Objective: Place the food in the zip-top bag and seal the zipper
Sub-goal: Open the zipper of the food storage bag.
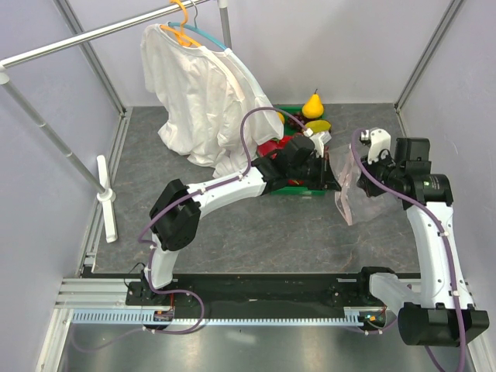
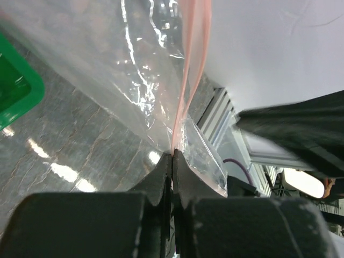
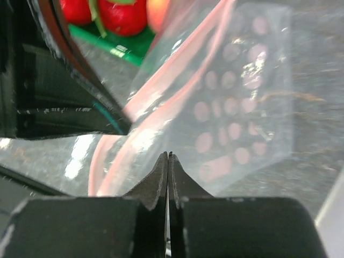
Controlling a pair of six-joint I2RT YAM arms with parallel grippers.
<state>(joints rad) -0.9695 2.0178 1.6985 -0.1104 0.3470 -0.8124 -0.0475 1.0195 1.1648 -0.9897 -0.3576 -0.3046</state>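
Observation:
The zip-top bag [image 1: 355,198], clear and crinkly, hangs between my two grippers just right of the green tray [image 1: 298,188]. My left gripper [image 1: 332,182] [image 2: 173,154] is shut on the pink zipper [image 2: 191,54] at the bag's mouth edge. My right gripper [image 1: 359,167] [image 3: 168,155] is shut but empty, over the bag's film [image 3: 242,107], with the zipper [image 3: 177,91] running past to its left. In the tray, partly hidden by my left arm, lie a yellow-green oval fruit [image 1: 318,125] and a red piece [image 1: 271,147].
A yellow pear [image 1: 313,105] stands at the tray's back. Round red fruits [image 3: 123,13] sit in the tray [image 3: 123,45] close behind the bag. A white shirt [image 1: 201,101] hangs from a rack at the back left. A white stand [image 1: 105,194] lies at the left wall.

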